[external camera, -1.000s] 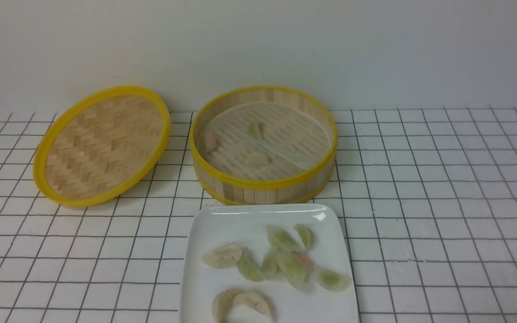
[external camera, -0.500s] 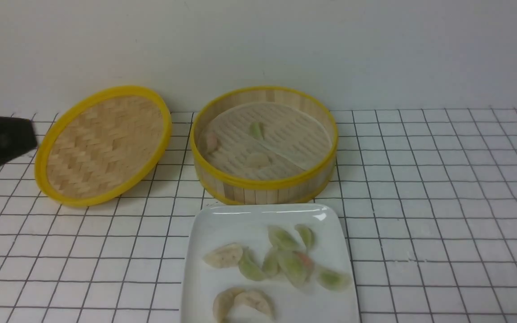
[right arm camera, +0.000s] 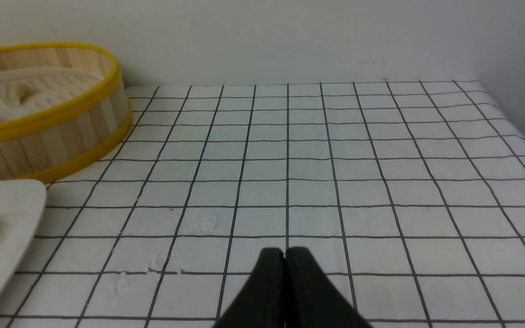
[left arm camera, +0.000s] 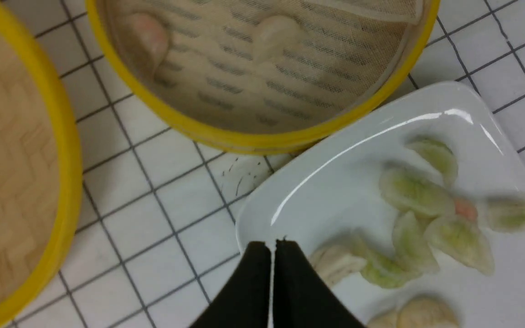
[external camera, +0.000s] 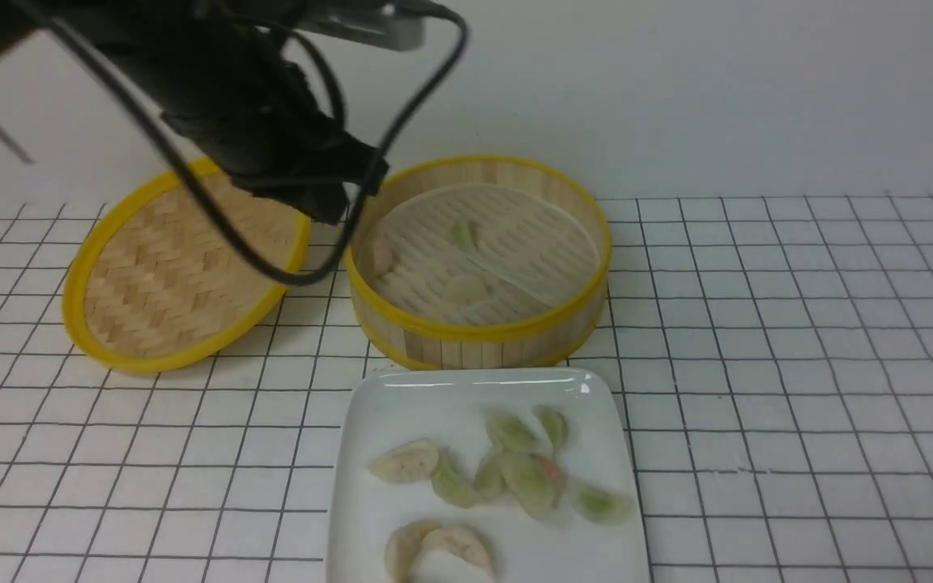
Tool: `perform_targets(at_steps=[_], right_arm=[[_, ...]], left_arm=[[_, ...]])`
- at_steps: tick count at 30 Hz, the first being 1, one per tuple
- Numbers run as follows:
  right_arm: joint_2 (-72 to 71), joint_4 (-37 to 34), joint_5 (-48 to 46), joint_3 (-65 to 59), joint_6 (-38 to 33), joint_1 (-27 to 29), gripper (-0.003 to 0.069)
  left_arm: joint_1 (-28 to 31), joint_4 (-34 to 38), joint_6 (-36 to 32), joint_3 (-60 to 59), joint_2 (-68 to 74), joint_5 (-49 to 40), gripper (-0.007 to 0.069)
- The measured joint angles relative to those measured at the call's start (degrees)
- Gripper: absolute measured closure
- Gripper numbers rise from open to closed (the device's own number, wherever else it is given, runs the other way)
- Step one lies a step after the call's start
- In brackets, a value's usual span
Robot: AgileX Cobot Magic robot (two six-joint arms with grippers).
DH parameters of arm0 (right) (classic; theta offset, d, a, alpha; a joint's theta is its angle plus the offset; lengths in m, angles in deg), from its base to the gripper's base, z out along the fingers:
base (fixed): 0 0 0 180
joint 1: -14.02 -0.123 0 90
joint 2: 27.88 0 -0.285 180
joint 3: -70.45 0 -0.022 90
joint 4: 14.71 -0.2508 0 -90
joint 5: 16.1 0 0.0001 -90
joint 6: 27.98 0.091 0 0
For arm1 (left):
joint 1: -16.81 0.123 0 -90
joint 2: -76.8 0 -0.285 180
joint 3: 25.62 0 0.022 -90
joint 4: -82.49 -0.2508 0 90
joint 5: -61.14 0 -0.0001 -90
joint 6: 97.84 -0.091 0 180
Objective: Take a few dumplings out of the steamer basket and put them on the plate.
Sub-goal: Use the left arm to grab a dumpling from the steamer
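The left gripper (left arm camera: 274, 248) has its jaws pressed together with only a hairline slit between them, gripping nothing; in its wrist view the tips show against a corner of the plate (left arm camera: 335, 191). The right gripper (right arm camera: 285, 257) is likewise closed and empty, above the gridded cloth (right arm camera: 335, 182). Three dumplings (external camera: 462, 235) lie in the steamer basket (external camera: 475, 334), and a cluster more lies on the plate just in front of it. A tilted lid (external camera: 183, 267) sits left of the basket

Front camera faces wall (external camera: 677, 81), left wrist looks down close, right wrist low, sharing steamer basket (external camera: 475, 330)
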Motion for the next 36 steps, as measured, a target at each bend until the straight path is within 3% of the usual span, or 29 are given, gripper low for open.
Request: perform_targets(at_steps=[13, 18, 24, 29, 33, 36], right_arm=[[0.0, 0.0, 0.0, 0.0, 0.0, 0.0, 0.0673], [0.0, 0.0, 0.0, 0.0, 0.0, 0.0, 0.0673], [0.0, 0.0, 0.0, 0.0, 0.0, 0.0, 0.0673], [0.0, 0.0, 0.0, 0.0, 0.0, 0.0, 0.0673], [0.0, 0.0, 0.0, 0.0, 0.0, 0.0, 0.0673], [0.0, 0.0, 0.0, 0.0, 0.0, 0.0, 0.0673]], left_arm=[[-1.86, -0.69, -5.29, 28.65, 29.03, -4.85, 0.0629], [-1.88, -0.58, -9.54, 33.15, 34.25, -4.9, 0.0575], [-1.88, -0.23, -12.05, 33.83, 39.02, -2.51, 0.0312], [-1.88, 0.7, -13.09, 33.83, 41.59, 3.1, 0.0181], [-1.92, 1.39, -13.59, 33.96, 42.66, 4.42, 0.0208], [-1.99, 1.33, -13.57, 33.96, 42.73, 4.41, 0.0321]])
